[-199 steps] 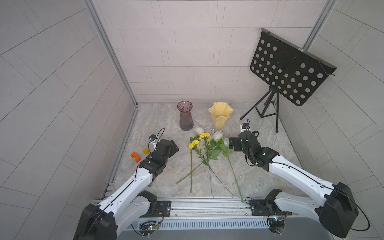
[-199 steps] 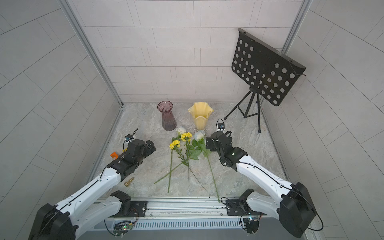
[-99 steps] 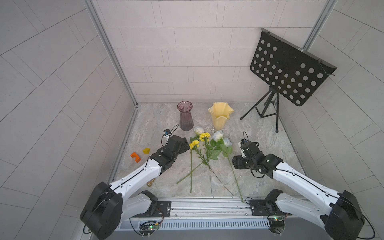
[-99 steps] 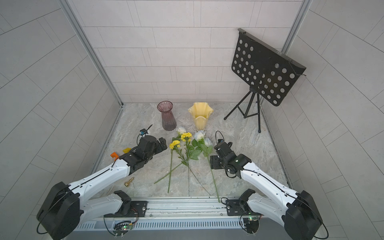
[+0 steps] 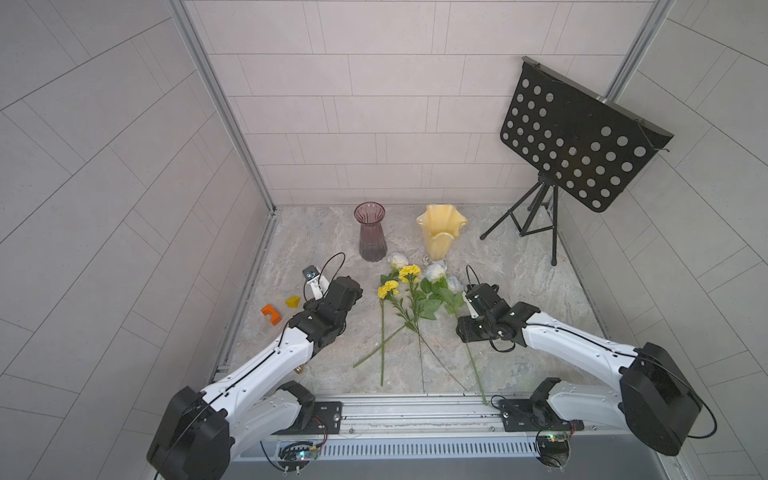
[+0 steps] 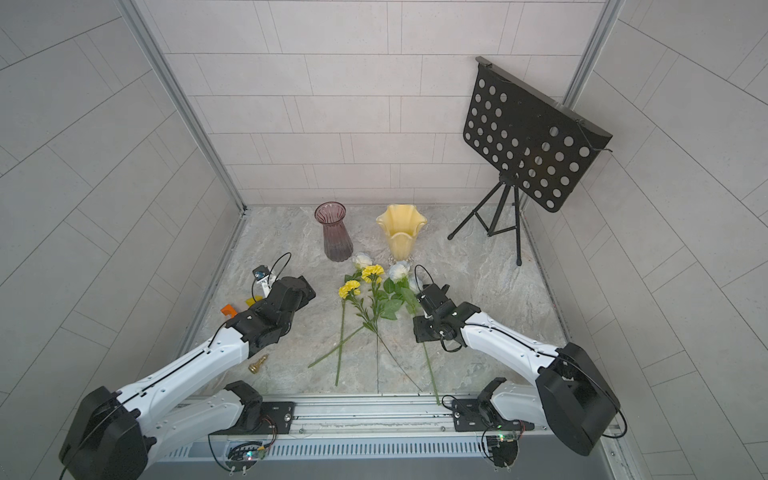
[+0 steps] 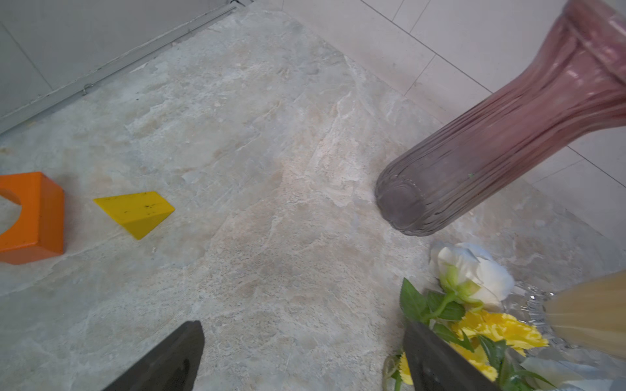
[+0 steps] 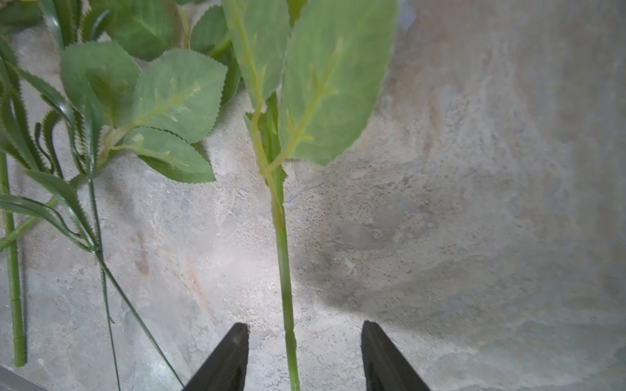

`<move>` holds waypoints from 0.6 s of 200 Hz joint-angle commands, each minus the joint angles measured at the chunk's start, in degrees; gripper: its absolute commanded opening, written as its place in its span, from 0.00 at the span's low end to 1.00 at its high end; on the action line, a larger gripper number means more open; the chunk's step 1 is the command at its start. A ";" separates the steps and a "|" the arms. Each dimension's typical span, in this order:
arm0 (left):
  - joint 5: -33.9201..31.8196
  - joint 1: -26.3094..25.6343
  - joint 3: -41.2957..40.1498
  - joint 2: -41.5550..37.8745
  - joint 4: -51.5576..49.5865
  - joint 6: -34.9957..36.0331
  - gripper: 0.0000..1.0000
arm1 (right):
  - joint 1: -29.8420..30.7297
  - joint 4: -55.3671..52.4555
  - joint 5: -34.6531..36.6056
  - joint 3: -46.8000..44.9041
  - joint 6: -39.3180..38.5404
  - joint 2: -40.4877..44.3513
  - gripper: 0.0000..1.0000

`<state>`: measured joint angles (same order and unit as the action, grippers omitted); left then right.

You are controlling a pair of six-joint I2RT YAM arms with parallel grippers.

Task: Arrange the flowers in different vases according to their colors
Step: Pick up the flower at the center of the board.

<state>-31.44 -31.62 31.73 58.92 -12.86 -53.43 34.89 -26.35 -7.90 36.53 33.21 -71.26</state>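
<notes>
Right hand (image 8: 304, 325) spread, straddling the rightmost rose stem (image 8: 282, 237); stem runs straight out between the jaws, untouched. Left hand (image 7: 303, 330), also spread, sits well apart.

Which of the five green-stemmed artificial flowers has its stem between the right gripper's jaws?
The white rose with broad green leaves, lying farthest right: its stem runs between the open jaws of the right gripper. The other stems lie outside.

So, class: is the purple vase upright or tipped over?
Upright: the purple vase stands on its base, with its flared rim uppermost, in both top views.
</notes>
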 commanded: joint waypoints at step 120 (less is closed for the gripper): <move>0.44 -0.03 0.27 3.29 2.92 -2.12 1.00 | 2.29 -0.66 4.31 3.54 -1.30 -4.55 0.17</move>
<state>-30.65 -31.62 30.28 62.02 -9.74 -54.85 36.77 -24.84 -5.39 38.76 32.34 -76.82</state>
